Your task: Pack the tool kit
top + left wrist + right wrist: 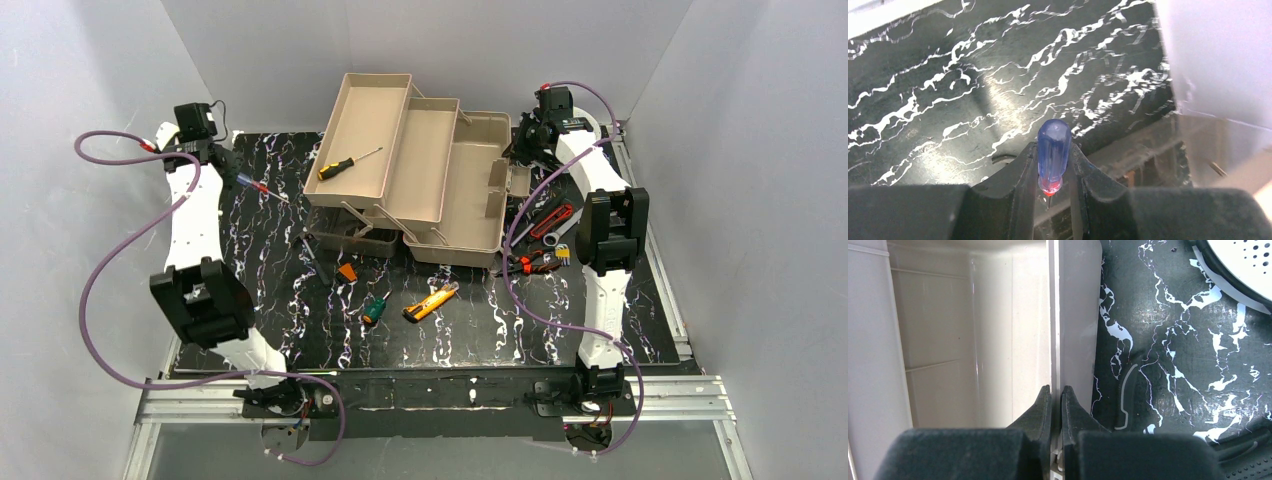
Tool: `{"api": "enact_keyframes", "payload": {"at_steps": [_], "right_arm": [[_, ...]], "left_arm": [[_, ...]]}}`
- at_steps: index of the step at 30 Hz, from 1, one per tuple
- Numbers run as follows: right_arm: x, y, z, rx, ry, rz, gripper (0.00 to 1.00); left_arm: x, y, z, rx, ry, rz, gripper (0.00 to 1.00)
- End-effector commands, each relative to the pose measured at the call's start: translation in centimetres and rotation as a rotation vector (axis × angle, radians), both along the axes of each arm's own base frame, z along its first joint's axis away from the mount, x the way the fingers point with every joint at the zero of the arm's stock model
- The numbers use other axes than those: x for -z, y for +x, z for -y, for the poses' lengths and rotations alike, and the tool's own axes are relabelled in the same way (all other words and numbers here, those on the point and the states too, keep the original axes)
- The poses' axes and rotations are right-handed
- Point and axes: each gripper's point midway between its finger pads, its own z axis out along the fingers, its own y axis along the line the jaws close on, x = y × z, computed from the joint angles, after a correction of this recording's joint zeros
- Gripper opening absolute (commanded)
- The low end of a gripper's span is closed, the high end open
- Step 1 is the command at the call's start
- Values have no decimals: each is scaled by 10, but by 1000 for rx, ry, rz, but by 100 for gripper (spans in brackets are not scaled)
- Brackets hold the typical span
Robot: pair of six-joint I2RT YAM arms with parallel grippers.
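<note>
The beige toolbox stands open at the back middle with its fold-out trays spread to the left. A yellow-handled screwdriver lies in the far tray. My left gripper is shut on a blue-handled screwdriver, held above the mat left of the trays. In the left wrist view the blue handle stands between my fingers. My right gripper is shut on the toolbox's right wall, which its fingertips pinch.
A green screwdriver, an orange piece and a yellow knife lie on the mat in front of the box. Red-handled pliers and other tools lie to its right. A round white spool sits near my right gripper.
</note>
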Motion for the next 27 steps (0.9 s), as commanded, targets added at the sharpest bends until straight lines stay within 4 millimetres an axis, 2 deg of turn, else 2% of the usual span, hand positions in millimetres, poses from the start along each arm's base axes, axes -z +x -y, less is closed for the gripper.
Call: {"api": "enact_keyframes", "payload": {"at_steps": [1,4,6,10,12,14,17,18,20,23,27], "right_arm": [[-78,6,-24,-43,142,162,1],[-78,6,-27,-49,144,165,1],[-79,6,-27,-53,145,169,1],[-80,4,-34,-80,164,171,1],[-82,3,-42,-111,186,174,1],[-81,2,-51,-135,207,167,1],[-82,-1,-66,-156,216,165,1],[-81,-3,-71,-160,216,163,1],[-79,-7,-82,-173,222,160,1],[-76,-13,-96,-182,233,161,1],[-78,-18,-110,-191,252,176,1]], "left_arm": [[-93,-26,7,65,146,186,0],[-147,-45,11,66,242,339,0],[-174,-51,18,82,267,447,0],[-206,-41,50,190,181,666,0],[-211,-28,80,279,93,734,0],[-218,-15,121,412,35,777,0],[-219,1,182,584,6,778,0],[-218,6,195,622,-3,773,0],[-215,15,215,673,-24,764,0],[-198,23,225,654,-16,700,0],[-180,36,251,723,-3,663,0]]}}
